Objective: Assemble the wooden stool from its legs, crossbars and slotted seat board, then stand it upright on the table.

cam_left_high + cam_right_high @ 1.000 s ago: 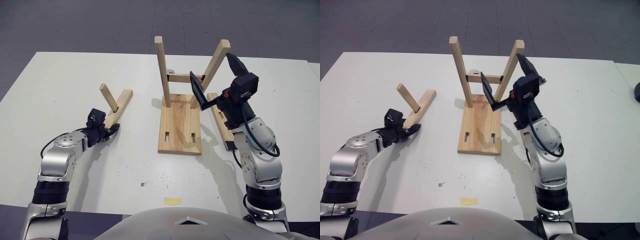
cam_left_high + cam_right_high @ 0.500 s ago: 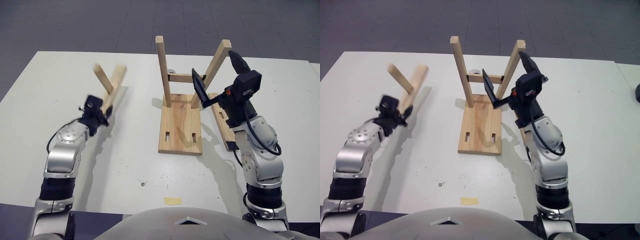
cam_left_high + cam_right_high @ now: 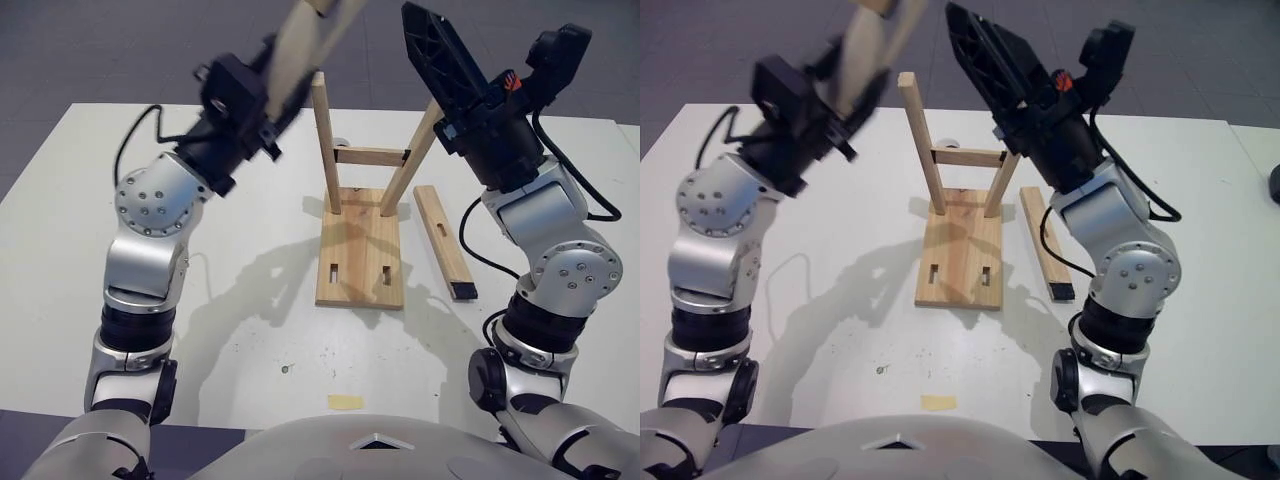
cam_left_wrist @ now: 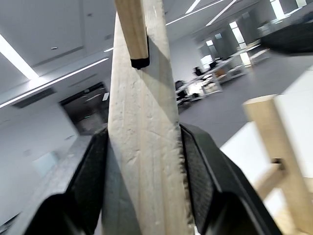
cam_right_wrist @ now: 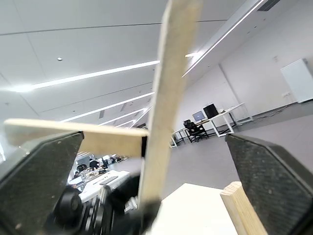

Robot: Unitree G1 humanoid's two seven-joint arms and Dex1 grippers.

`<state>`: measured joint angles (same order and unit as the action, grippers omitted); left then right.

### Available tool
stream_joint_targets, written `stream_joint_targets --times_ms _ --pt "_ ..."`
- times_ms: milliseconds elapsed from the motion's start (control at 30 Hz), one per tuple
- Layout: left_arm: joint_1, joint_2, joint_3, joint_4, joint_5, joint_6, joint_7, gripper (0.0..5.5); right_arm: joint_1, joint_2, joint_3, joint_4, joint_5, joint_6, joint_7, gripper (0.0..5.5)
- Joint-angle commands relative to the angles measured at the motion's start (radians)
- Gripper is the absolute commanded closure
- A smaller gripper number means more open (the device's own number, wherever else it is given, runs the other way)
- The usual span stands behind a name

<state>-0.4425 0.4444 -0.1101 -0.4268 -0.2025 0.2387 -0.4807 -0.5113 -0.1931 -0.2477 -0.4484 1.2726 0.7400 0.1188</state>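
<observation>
Arms both lifted high. Left gripper [image 3: 257,100], up and left of the slotted seat board [image 3: 360,265], pinches a tilted leg piece [image 4: 142,127]. Right gripper [image 3: 497,62], spread wide and empty, hangs above the board's right side near its two upright legs [image 3: 325,140] and crossbar [image 3: 372,155]. Loose leg [image 3: 443,240] lies just right of the board.

No lettering, number or sign can be read anywhere here. A small yellow slip [image 3: 346,402] lies near the front edge of the worktop [image 3: 80,180], and it is too small to tell whether it carries any writing. A small red patch [image 3: 511,79] sits on the black housing behind the right arm's jaws; if it holds print, none of it can be made out.
</observation>
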Motion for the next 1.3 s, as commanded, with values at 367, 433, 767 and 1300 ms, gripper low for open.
stream_joint_targets --times_ms 367,433,767,1300 --pt "0.115 -0.002 -0.076 -0.052 -0.001 0.061 -0.062 3.44 -0.026 0.042 -0.032 0.054 0.244 -0.072 -0.284 1.31" --pt "0.122 0.003 -0.081 -0.055 0.007 0.056 -0.067 3.44 -0.010 0.042 -0.032 0.054 0.272 -0.080 -0.333 1.66" --pt "0.133 -0.004 -0.095 -0.059 0.032 0.055 -0.069 3.44 0.050 -0.038 -0.002 0.058 0.320 -0.052 -0.382 3.28" --pt "0.222 -0.007 -0.008 -0.130 -0.081 0.160 -0.058 2.12 0.209 -0.102 -0.095 0.015 0.310 -0.131 -0.336 4.50"
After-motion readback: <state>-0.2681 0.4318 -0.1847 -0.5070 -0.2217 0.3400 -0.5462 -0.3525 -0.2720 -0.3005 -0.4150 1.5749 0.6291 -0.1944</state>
